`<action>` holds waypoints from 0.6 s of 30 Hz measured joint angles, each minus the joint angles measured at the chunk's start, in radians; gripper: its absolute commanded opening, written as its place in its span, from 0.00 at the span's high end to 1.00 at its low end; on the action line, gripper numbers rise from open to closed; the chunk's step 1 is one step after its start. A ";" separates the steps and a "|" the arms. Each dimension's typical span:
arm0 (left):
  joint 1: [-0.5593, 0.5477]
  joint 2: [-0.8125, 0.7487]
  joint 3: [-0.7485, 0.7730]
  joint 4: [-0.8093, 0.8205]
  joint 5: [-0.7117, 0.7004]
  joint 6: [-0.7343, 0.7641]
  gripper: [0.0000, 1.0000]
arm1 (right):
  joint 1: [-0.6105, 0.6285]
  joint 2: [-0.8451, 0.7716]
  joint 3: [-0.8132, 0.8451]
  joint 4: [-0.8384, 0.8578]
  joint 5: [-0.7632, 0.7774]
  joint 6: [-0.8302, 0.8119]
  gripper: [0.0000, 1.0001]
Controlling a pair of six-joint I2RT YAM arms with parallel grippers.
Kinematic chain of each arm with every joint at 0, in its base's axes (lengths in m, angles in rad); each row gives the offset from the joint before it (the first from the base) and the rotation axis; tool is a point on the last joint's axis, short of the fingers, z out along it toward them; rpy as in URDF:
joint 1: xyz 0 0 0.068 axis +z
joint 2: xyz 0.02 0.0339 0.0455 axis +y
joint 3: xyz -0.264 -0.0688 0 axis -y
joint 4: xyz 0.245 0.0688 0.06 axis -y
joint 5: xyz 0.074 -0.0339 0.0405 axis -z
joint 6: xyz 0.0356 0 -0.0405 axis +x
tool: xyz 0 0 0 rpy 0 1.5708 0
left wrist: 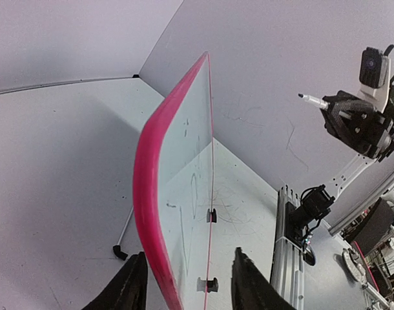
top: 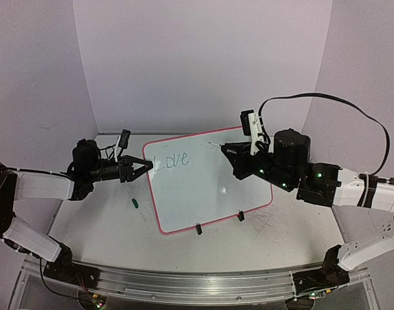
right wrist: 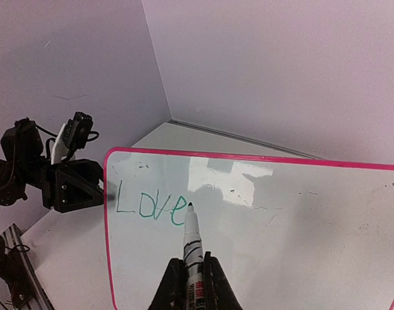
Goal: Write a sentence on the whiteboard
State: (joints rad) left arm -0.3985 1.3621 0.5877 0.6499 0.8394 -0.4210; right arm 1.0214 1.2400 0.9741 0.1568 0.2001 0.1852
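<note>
The large glossy white whiteboard with a red-pink rim (top: 210, 194) is standing on the scuffed white bench (top: 90, 216) between the arms. The right jaws are clamping a white green-tipped marker (right wrist: 192, 245), its tip hanging at the end of the green word "Love" (right wrist: 148, 206); contact is not showing. The left jaws are standing partly open astride the board's left rim, not pinching it. Bare board is stretching rightward from the tip along the writing line, toward the right arm

- Pale lilac walls (top: 203, 58), plain, meeting in corners behind and at both sides.
- White tabletop (top: 100, 219), scuffed, with grey scribbles (top: 274, 223) toward the right.
- Metal rail (top: 197, 281) along the near edge.
- Soft, even light.
</note>
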 measured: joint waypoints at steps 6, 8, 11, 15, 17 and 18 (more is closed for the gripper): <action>0.000 -0.049 -0.004 -0.006 -0.047 -0.013 0.42 | 0.000 0.000 0.000 -0.001 0.033 -0.030 1.00; 0.000 -0.060 -0.009 -0.007 -0.065 -0.026 0.40 | 0.000 0.001 0.000 0.000 0.040 -0.040 1.00; 0.000 -0.078 -0.019 -0.018 -0.106 -0.050 0.25 | 0.000 0.009 0.000 -0.001 0.046 -0.051 1.00; 0.000 -0.101 -0.030 -0.025 -0.153 -0.092 0.17 | 0.000 0.024 0.009 -0.027 0.051 -0.049 1.00; 0.000 -0.110 -0.035 -0.025 -0.177 -0.115 0.15 | 0.000 0.023 0.013 -0.045 0.062 -0.034 1.00; 0.000 -0.113 -0.037 -0.025 -0.188 -0.129 0.15 | 0.000 0.022 0.014 -0.049 0.070 -0.026 1.00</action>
State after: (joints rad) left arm -0.3985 1.2488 0.5507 0.6250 0.6512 -0.5500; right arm 1.0214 1.2618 0.9878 0.1075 0.2701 0.1595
